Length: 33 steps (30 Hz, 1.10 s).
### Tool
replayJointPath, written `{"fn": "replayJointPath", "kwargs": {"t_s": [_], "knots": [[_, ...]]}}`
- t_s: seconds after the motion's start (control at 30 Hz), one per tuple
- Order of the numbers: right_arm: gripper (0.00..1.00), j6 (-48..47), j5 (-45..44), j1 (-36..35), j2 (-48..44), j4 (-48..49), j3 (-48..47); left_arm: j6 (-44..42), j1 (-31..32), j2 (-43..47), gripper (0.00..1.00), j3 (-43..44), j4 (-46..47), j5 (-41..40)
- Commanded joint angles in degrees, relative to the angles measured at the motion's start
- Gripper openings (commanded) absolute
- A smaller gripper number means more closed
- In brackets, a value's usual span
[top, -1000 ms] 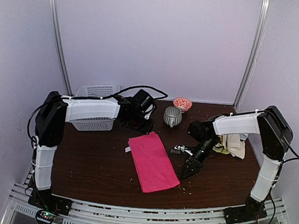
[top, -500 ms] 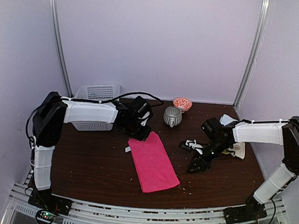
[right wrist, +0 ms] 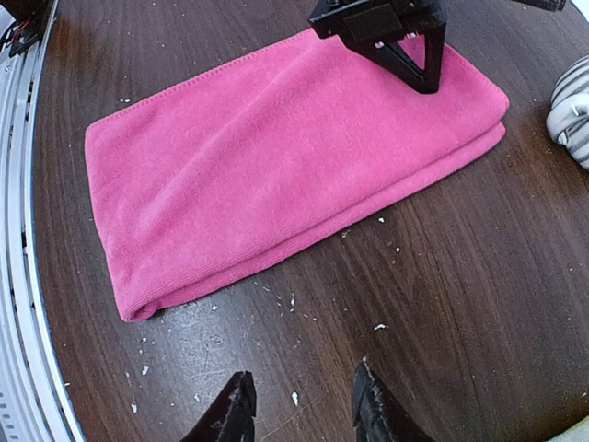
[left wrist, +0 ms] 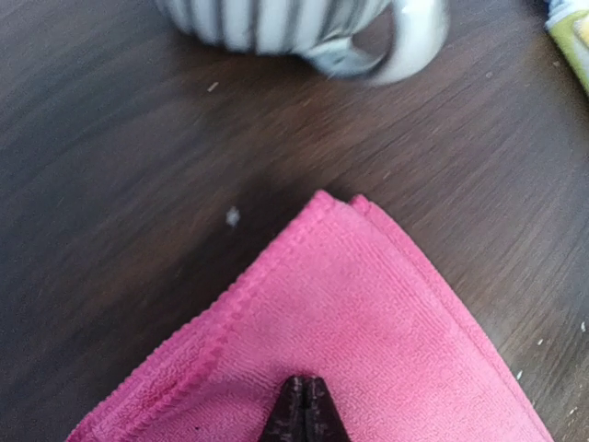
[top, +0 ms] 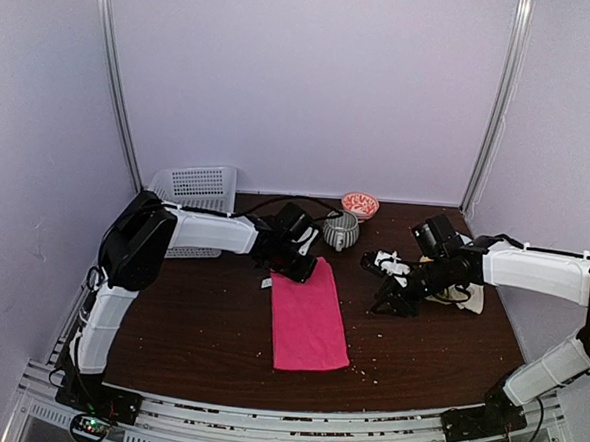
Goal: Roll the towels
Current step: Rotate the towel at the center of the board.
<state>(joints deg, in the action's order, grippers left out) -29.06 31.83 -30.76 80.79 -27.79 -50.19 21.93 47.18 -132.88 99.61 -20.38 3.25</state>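
Rolling had not begun: the towel lay flat. At the left, a basket sat at the table's far-left corner, well apart from the work. The left arm stretched across to the towel's far end. There the left jaws were clenched, tips together and sunk in the pink cloth just inside its far corner, seemingly nipping the top layer. The towel lay in the middle of the table, folded lengthwise into a strip that ran from near the mug toward the near edge, slightly askew. The right jaws stood released and empty, raised over bare wood beside the strip's right-hand long edge. Past them a pale towel lay under the right arm at the right edge.

The step looked like swinging the flat towel straighter by its far end. To do it well, the nip should take in every layer, or the fold would peel open. For the first turn afterwards, the right jaws would best take the other far corner, so both corners curl over together and the roll starts square. Keeping the first turn small and tight, and drawing it straight down the strip, should stop it coning. The mug stood close enough to be knocked.
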Motion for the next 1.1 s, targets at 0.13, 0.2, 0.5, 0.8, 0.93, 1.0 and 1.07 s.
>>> {"fn": "replayJointPath", "kwargs": {"t_s": [0.13, 0.2, 0.5, 0.8, 0.93, 1.0, 1.07], "knots": [[0.37, -2.75, -2.87, 0.35, -3.69, 0.95, 1.77, -1.37, -0.29, -1.56, 0.13, 1.55, 3.54, 3.39], [0.37, -2.92, -3.49, 0.51, -3.39, 0.85, 1.98, -1.05, -0.07, 4.68, 0.19, -4.67, 6.7, 1.98], [0.38, -3.21, -3.04, 1.07, -2.68, 0.46, 1.94, 3.95, 6.29, 26.98, 0.21, -24.76, 14.38, 1.2], [0.38, -2.86, -5.48, 1.06, 0.87, 0.72, 1.31, 3.89, 13.38, 33.59, 0.02, -45.02, 20.46, 8.37], [0.38, -2.78, -6.25, 1.06, 2.54, 0.68, 1.15, 5.3, 14.08, 31.81, 0.0, -51.65, 24.34, 10.64], [0.38, -2.7, -7.1, 1.06, 3.1, 0.79, 1.24, 6.01, 14.08, 29.76, 0.0, -53.6, 26.91, 11.12], [0.38, -2.72, -7.81, 1.06, 3.23, 0.89, 1.33, 5.83, 14.08, 27.35, 0.0, -53.39, 27.46, 12.11]]}}
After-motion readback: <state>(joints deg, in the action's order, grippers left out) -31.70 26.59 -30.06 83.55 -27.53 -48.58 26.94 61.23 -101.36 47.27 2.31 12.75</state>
